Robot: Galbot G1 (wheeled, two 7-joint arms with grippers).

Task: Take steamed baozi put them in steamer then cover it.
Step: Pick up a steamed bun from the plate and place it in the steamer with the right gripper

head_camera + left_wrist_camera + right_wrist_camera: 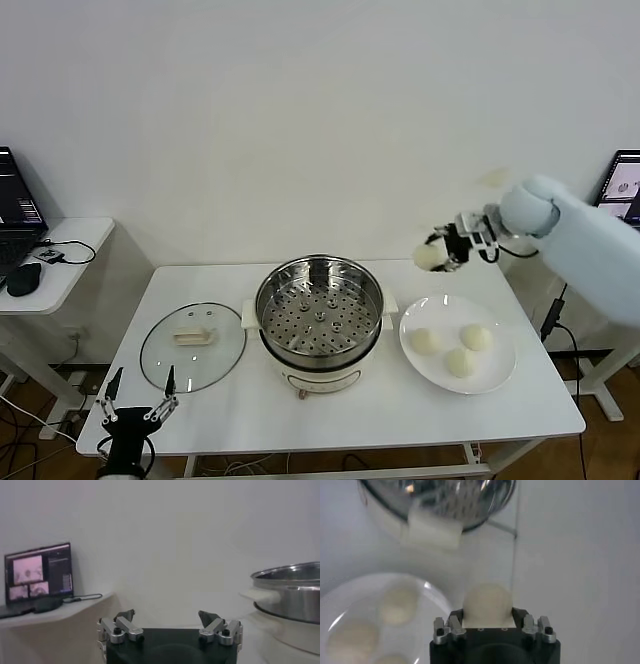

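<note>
My right gripper is shut on one cream-white baozi and holds it in the air above the table's far right, between the steamer and the plate. The wrist view shows the bun between the jaws. Three more baozi lie on the white plate. The steel steamer stands mid-table, its perforated tray bare. The glass cover with a cream handle lies flat on the table left of the steamer. My left gripper is open and empty, low at the table's front left corner.
A side desk with a laptop and a mouse stands at the left. A monitor stands at the far right. The steamer's rim shows to one side in the left wrist view.
</note>
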